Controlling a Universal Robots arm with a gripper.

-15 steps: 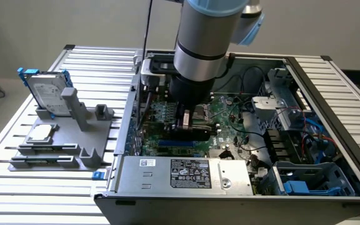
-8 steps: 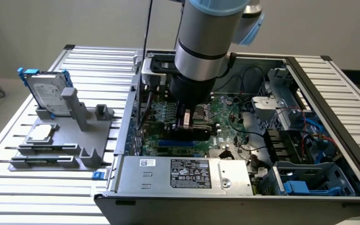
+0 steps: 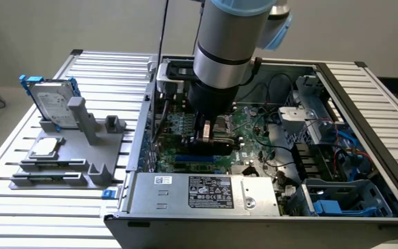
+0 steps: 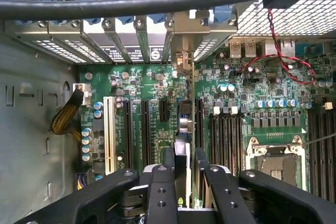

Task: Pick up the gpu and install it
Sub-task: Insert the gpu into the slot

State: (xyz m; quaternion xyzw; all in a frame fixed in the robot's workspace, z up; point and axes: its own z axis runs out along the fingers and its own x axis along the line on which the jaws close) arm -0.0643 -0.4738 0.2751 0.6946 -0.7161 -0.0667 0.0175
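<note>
Arm (image 3: 227,41) reaches down into the open computer case (image 3: 254,231), which stands on the slatted surface (image 3: 19,207).

Claw (image 4: 184,157): closed on the gpu (image 4: 184,121). One finger (image 4: 169,162) sits on each face of the card, which fills the gap between them.

Gpu position: upright, seen edge-on in the wrist view. It runs straight out from between the fingers toward the rear wall of the case. Its silver end bracket (image 4: 181,38) stands at the row of rear slot openings, beside the perforated slot covers. The card lies over the motherboard (image 4: 136,93), in line with the black expansion slots, between the white slot (image 4: 109,135) and the memory slots by the CPU socket (image 4: 275,163). Cannot tell whether its lower edge is seated.

A black cable (image 4: 157,3) crosses the wrist view above the case.

On the exterior view's left, outside the case, a grey holder (image 3: 91,150) carries a hard drive (image 3: 50,104) and a small square chip (image 3: 47,147).
</note>
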